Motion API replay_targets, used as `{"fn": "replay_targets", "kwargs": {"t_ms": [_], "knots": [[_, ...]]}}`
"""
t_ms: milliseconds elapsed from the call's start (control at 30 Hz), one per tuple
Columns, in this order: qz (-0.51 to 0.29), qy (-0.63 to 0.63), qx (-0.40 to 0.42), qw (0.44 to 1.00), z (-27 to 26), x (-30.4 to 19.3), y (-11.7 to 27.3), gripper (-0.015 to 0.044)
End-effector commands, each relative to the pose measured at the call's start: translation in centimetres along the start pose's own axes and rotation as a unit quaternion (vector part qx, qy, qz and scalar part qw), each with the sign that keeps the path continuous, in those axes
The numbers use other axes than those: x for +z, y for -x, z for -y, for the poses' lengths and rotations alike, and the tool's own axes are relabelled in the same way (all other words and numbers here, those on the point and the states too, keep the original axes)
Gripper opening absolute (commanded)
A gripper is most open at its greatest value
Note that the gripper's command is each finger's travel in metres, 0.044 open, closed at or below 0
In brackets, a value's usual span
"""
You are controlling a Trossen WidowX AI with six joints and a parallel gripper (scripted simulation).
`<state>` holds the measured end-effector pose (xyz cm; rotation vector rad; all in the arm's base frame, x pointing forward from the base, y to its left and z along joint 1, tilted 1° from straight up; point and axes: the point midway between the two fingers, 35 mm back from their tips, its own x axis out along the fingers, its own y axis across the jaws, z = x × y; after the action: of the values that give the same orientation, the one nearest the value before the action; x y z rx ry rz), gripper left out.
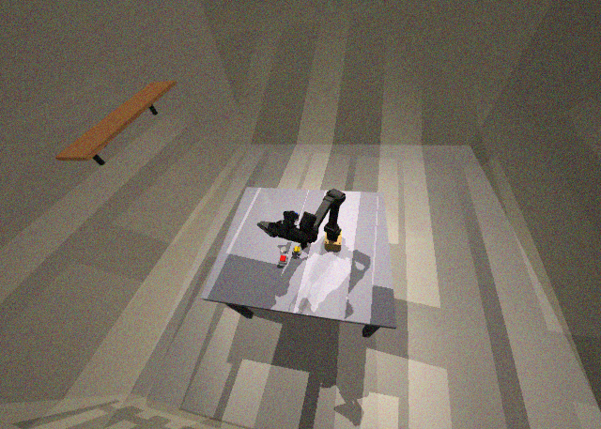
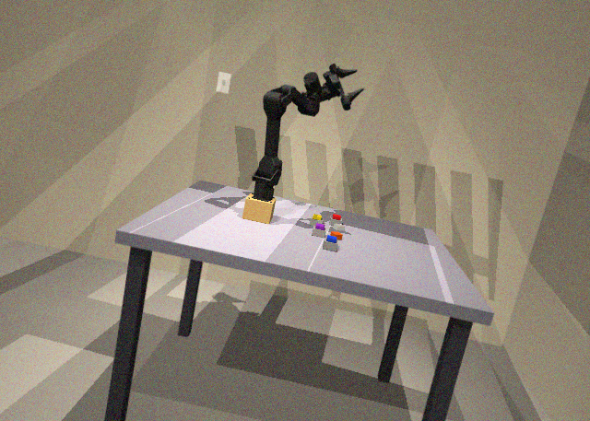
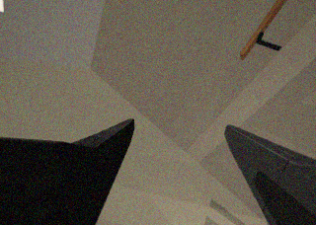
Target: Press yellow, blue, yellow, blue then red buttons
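Small coloured buttons on grey bases stand in a cluster on the grey table. The yellow button is at the back left of the cluster in the exterior view. The red button is beside it. The blue button is nearest the front. My gripper is open and empty. It is raised high above the table and the cluster and points up and outward. The wrist view shows only walls between the two fingers.
A purple piece and an orange piece sit within the cluster among the buttons. The arm stands on a tan box at the table's back. A wooden shelf is far off.
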<state>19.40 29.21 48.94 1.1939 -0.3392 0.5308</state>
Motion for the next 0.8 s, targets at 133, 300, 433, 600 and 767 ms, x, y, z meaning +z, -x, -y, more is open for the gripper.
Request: {"fn": "replay_targets", "kwargs": {"t_ms": [133,300,433,600,767], "knots": [[-0.104,0.157,-0.022,0.982,5.0,-4.5,-1.3,0.0400],[-0.236,0.292,-0.076,0.924,13.0,-8.0,-1.0,0.0400],[-0.319,0.349,-0.122,0.873,18.4,-9.0,0.4,0.0400],[-0.424,0.392,-0.192,0.793,25.3,-8.8,3.6,0.0400],[-0.528,0.400,-0.276,0.696,31.3,-7.1,8.4,0.0400]]}}
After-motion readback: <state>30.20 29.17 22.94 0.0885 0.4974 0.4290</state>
